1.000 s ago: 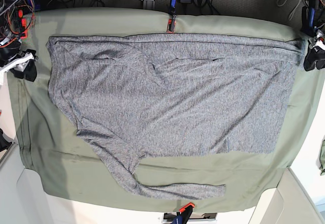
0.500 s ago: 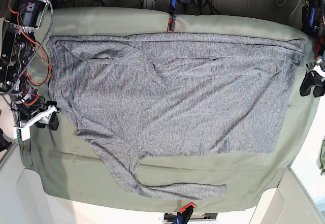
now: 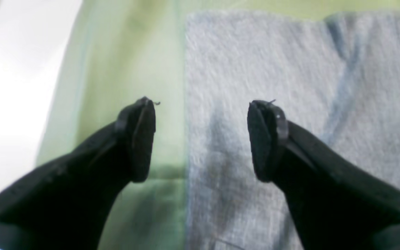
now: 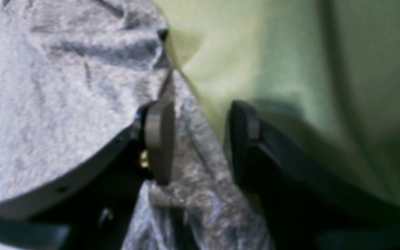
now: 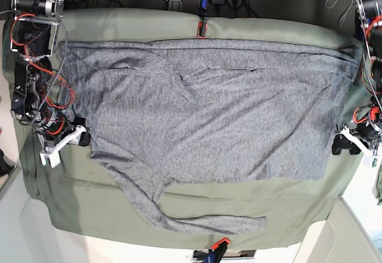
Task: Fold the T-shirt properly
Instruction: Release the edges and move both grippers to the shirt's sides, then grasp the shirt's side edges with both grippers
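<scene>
Base view gives me the T-shirt (image 5: 203, 126) spread flat over the cloth (image 5: 89, 203), one sleeve trailing toward the near edge. My right gripper (image 4: 200, 142) straddles the shirt's edge, jaws apart, not clamped. My left gripper (image 3: 201, 139) hangs wide apart over the opposite edge, holding nothing.

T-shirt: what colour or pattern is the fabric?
Heather grey, finely speckled, no print visible: the T-shirt shows best in the base view.

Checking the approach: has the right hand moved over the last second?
Yes. The right hand has come down the base view's left side, away from the cloth's far left corner, to the T-shirt's left edge.
</scene>
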### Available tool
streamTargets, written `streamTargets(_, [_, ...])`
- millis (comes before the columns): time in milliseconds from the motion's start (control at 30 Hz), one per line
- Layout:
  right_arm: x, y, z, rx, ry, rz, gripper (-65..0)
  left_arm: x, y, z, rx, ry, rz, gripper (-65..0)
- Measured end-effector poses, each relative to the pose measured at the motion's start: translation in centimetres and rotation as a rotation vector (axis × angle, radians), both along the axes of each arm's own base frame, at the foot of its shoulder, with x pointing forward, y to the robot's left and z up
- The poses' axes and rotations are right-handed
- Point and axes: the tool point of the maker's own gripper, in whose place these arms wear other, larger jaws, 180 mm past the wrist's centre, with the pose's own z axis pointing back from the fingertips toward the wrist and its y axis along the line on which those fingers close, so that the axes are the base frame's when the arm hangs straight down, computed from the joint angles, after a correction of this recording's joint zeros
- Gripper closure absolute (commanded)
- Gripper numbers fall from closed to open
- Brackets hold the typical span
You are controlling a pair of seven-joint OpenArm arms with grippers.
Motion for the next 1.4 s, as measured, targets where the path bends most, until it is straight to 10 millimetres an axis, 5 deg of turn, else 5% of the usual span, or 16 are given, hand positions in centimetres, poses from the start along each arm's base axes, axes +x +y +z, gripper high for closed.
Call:
streamTargets(167, [-0.1,0.1,0.0,0.009,0.004,0.001,-27.0,3.5,0.8,-0.8,-0.041,-0.022,0.067,-43.6])
streamTargets(333, [-0.1,0.2,0.0,0.017,0.004,-0.001,-27.0,5.8,-0.9,-1.5,-0.105,-0.015,0.087,-43.4])
streamTargets(533, [-0.1,0.2,0.0,0.017,0.004,-0.001,-26.9,4.8,-2.2,-5.9,-0.104,0.050,0.159,-43.4])
streamTargets(733, [-0.1,0.2,0.0,0.017,0.004,-0.001,-26.9,4.9,-2.0,-5.7,-0.096,0.047,0.164,-43.4])
streamTargets(900, [-0.1,0.2,0.0,0.021,0.003,-0.002,-26.9,4.9,-5.1,-5.6,-0.174,0.045,0.002,-43.4])
streamTargets(1133, [0.3,0.5,0.5,0.060,-0.037,-0.019,-26.9,4.9,-6.4,-5.5,-0.204,0.044,-0.054,-43.3])
streamTargets(1267, [0.9,1.1,0.9,0.074,-0.073,-0.029,-26.9,4.9,-6.4,-5.5,-0.203,0.046,-0.054,-32.8])
streamTargets(1400, [0.9,3.4,0.5,0.108,-0.066,-0.011,-26.9,4.9,-6.4,-5.6,-0.203,0.047,-0.054,-32.6])
